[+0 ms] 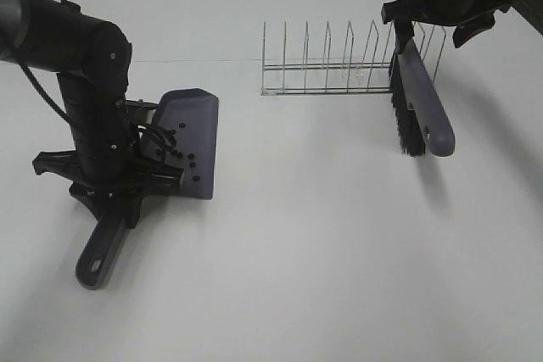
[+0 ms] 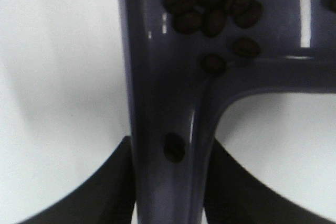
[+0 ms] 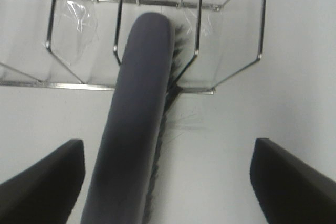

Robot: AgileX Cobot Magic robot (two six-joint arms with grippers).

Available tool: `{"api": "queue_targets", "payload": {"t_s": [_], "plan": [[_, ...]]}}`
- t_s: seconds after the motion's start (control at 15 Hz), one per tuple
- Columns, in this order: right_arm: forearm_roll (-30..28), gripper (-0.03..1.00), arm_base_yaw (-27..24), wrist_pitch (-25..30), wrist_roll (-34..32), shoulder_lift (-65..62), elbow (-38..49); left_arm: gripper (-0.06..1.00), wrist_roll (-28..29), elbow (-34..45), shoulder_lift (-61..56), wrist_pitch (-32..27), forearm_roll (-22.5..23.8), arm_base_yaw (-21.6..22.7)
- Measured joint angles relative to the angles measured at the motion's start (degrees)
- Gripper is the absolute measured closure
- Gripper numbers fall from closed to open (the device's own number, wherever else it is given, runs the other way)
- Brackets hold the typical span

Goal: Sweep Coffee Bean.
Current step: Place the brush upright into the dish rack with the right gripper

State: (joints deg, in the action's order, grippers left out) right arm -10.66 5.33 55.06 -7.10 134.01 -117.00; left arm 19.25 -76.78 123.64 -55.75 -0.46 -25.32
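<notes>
A grey-purple dustpan (image 1: 193,129) lies on the white table at the left, with its handle (image 1: 100,253) pointing toward the front. My left gripper (image 1: 127,192) is shut on the dustpan's neck (image 2: 163,103), one finger (image 2: 102,195) on each side. Several coffee beans (image 2: 210,9) lie in the pan, and one sits on the neck (image 2: 174,147). A grey-purple brush (image 1: 418,103) leans against the wire rack (image 1: 339,65) at the back right. My right gripper (image 1: 433,19) stands open above its upper end, fingers (image 3: 42,182) well apart from the brush handle (image 3: 134,129).
The wire dish rack (image 3: 199,51) stands at the back centre with several upright loops, and the brush bristles (image 1: 404,125) rest on the table beside its right end. White table (image 1: 322,243) spreads between the dustpan and the brush.
</notes>
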Motion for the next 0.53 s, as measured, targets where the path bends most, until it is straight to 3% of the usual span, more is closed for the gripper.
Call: {"api": "queue_targets", "payload": {"t_s": [0.2,0.53], "plan": [[4.58,0.28,0.0,8.14,1.38,0.0,0.0,0.62,0.0,0.0,0.0,-0.06,0.0,0.0],[9.45,0.49,0.17,13.69,3.38,0.0,0.0,0.62,0.0,0.0,0.0,-0.06,-0.06,0.0]]}}
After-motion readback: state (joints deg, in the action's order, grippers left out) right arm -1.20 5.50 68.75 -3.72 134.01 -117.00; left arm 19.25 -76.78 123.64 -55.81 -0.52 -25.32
